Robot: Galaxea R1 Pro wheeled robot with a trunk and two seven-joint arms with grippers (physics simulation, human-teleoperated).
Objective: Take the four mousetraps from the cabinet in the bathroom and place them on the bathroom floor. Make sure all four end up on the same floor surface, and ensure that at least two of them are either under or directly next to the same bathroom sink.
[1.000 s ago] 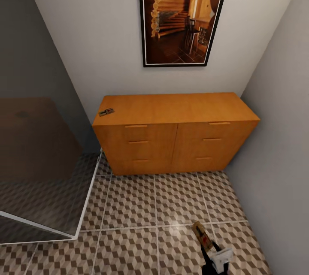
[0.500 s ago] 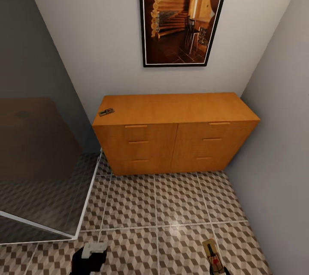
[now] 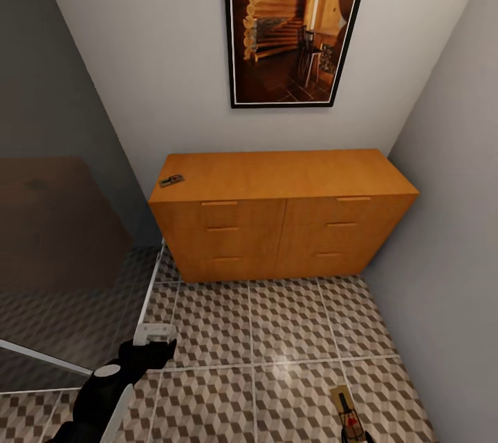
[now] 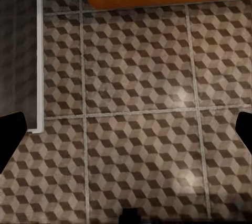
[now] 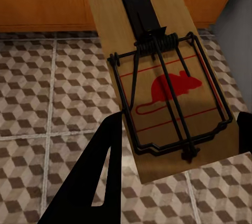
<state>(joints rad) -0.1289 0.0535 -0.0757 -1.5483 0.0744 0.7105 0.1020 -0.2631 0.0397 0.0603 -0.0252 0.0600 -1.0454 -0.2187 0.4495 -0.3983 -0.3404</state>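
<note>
2 mousetraps are showing. One mousetrap (image 3: pixel 171 180) is lying on top of the cabinet (image 3: pixel 280 211), at the top's front-left corner, close to the left edge. The second mousetrap (image 5: pixel 163 74) is sitting clamped in the right gripper (image 3: pixel 351 429), above the bathroom floor (image 3: pixel 277 332) at the near right of the head view; in the right wrist view its tan board, dark wire parts and red mouse print are facing the camera, w/ one dark finger (image 5: pixel 100 177) lying against the board's edge and the other finger just poking in at the opposite edge.

Cabinet is standing against the back wall, 6 drawer fronts, each w/ a slim bar handle; all are looking closed. 1 framed picture (image 3: pixel 294 21) is hanging on the wall above it.

Left gripper (image 3: pixel 155 341) is hanging over the floor at the near left, beside the white frame of a glass panel (image 3: pixel 62 277). Its fingers (image 4: pixel 11 132) are standing spread wide apart, grasping nothing, w/ bare cube-pattern tiles between them.
</note>
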